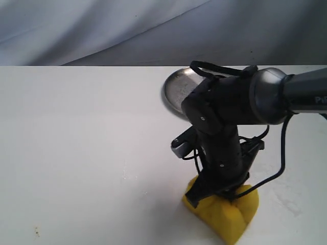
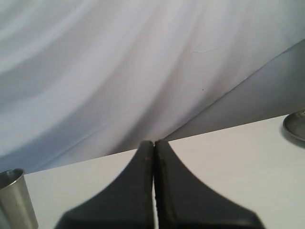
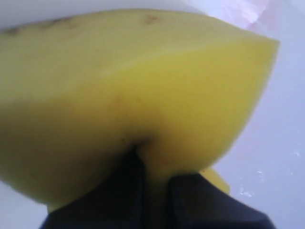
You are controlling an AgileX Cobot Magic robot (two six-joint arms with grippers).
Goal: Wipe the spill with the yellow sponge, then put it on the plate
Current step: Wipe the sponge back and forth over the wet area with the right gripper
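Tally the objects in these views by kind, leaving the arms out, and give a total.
yellow sponge: 1
metal plate: 1
metal cup: 1
Total: 3

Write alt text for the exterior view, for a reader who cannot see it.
The black right tool clamps a thick bright yellow foam sponge down at the white table, at the view's lower right. A round silvery metal plate sits beyond, partly hidden by the arm.
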